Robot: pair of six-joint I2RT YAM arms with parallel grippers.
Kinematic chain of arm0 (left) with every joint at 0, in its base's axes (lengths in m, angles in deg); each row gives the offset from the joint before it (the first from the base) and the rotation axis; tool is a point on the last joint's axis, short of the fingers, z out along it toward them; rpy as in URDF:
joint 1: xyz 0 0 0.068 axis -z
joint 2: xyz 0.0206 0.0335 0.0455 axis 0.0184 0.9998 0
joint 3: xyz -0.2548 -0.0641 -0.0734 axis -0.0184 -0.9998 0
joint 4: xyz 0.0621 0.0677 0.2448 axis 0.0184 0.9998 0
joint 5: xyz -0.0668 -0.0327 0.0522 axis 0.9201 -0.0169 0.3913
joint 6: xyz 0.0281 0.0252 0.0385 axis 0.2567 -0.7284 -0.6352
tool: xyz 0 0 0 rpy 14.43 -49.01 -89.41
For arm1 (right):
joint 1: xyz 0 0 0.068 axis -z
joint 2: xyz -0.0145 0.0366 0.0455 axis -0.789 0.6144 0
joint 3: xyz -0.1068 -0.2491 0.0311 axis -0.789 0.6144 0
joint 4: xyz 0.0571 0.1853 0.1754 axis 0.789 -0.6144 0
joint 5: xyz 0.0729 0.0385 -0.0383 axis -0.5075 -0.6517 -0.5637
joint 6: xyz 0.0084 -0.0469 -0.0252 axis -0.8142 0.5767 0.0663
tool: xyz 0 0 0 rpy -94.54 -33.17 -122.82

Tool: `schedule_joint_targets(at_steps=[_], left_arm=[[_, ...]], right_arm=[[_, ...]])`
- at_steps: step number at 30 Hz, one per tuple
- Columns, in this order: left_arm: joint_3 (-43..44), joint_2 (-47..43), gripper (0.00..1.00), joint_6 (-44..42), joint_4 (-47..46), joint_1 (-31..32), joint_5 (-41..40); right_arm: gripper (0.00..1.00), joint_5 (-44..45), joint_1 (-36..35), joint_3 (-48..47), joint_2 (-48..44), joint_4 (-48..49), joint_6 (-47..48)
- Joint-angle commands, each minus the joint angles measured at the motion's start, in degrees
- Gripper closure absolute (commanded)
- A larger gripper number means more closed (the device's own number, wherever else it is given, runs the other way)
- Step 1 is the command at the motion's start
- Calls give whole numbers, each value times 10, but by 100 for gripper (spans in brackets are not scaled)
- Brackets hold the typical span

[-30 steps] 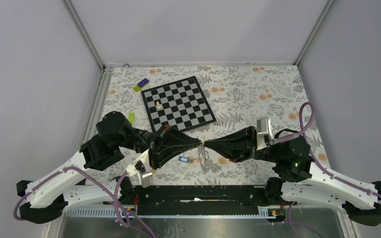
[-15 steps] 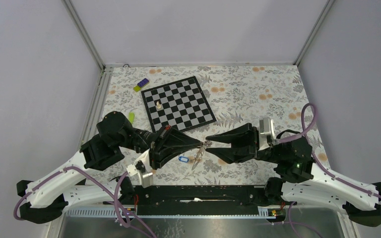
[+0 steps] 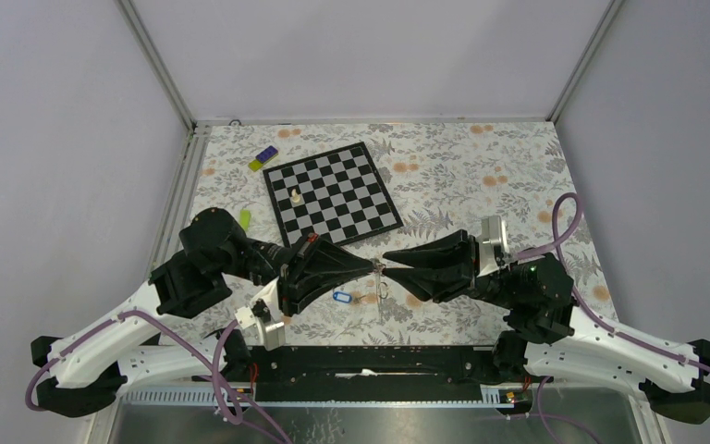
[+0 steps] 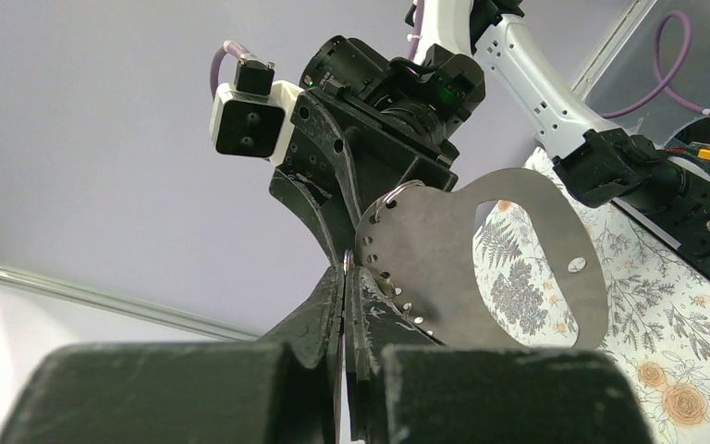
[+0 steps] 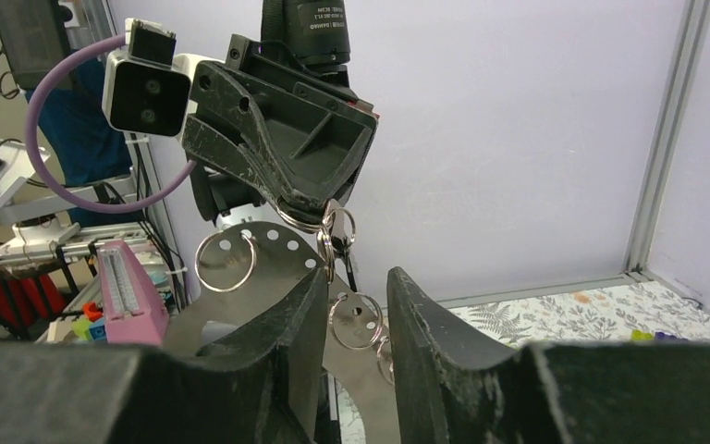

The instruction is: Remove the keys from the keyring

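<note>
I find the left fingers (image 4: 328,296) pressed together with no gap showing, raised above the table (image 3: 481,166) near its front middle. At their tips they clamp the keyring (image 5: 331,222), a cluster of thin wire loops that hangs just below them in the right wrist view. I note a flat silvery metal plate (image 4: 444,268) at the same grip. It is pierced with a row of small holes along one edge, has a large cutout, and carries a further wire loop through one hole. The right fingers (image 5: 416,314) face the left ones tip to tip and stand apart. A small loop through the plate's edge sits in the gap between them, and I cannot tell whether either pad touches it. The plate hangs directly below the point where the two sets of tips meet, clear of the table as far as I can judge from above. A blue tag (image 3: 340,297) with a white label shows just beside it, under the left arm's end. It lies on the cloth. Further back, well apart from the grip, a chessboard (image 3: 333,192) lies flat with one white chess piece (image 3: 294,195) upright on it.
</note>
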Motion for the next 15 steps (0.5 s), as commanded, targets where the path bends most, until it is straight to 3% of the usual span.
schedule_joint_targets(at_steps=[1, 15], left_arm=[[21, -1, 100, 4, -38, 1, 15], [19, 1, 100, 8, -45, 0, 18]], right_arm=[[65, 22, 1, 6, -3, 60, -19], [65, 23, 1, 19, 4, 89, -35]])
